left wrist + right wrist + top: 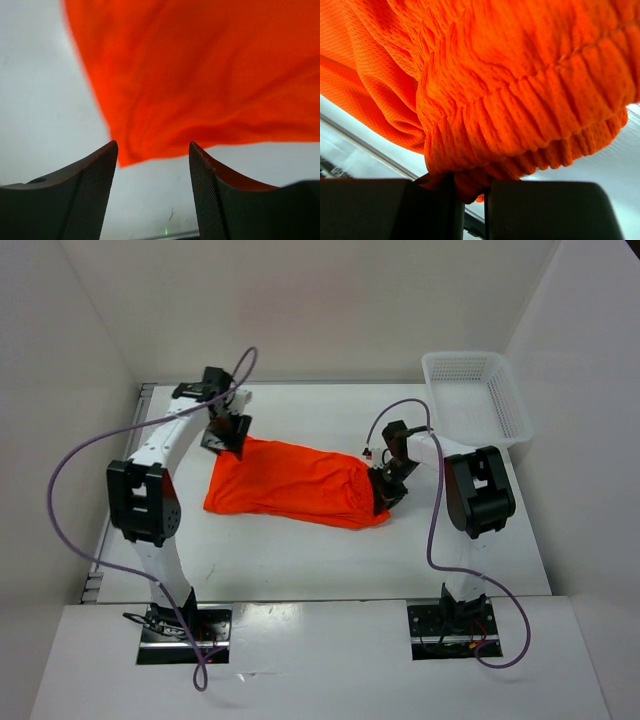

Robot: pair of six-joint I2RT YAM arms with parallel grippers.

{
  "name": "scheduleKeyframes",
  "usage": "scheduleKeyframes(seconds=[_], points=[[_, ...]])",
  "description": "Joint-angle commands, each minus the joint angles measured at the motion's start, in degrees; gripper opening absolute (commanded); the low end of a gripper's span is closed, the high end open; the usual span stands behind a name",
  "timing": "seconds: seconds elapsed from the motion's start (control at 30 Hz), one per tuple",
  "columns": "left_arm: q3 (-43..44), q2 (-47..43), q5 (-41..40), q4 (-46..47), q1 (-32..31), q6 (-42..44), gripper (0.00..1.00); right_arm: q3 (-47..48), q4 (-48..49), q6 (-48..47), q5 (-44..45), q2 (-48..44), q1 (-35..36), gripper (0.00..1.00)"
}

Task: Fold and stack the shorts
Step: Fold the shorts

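The shorts point(295, 483) lie mid-table point(300, 560). At their 3 o'clock end the right gripper point(470, 192) pinches the gathered waistband, likely to carry it over for a fold. At 10 o'clock the left gripper point(152, 150) hangs spread over the leg corner (holding nothing). A basket point(470, 356) sits at 2 o'clock.

Shorts point(520, 100): thin matt mesh cloth, waist gathered; basket point(462, 357): white plastic lattice.
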Motion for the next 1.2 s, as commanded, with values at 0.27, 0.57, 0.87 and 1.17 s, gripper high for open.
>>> scheduleKeyframes(seconds=[0.27,0.57,0.87,1.17], points=[[19.57,22.83,10.21,8.13,-17.48,0.21,0.66,8.43,3.48,-8.24,14.08,-3.57,-1.53,0.0],[20.11,29.45,14.59,16.93,-21.26,0.21,0.66,19.32,0.33,-10.61,14.16,-1.55,-4.88,0.0],[33.12,27.35,17.42,14.21,-21.79,0.21,0.77,25.13,-0.38,-12.02,17.67,-2.08,-7.25,0.0],[13.62,20.75,14.43,16.49,-12.57,0.21,0.79,26.98,-1.0,-13.61,26.2,-6.47,-7.87,0.0]])
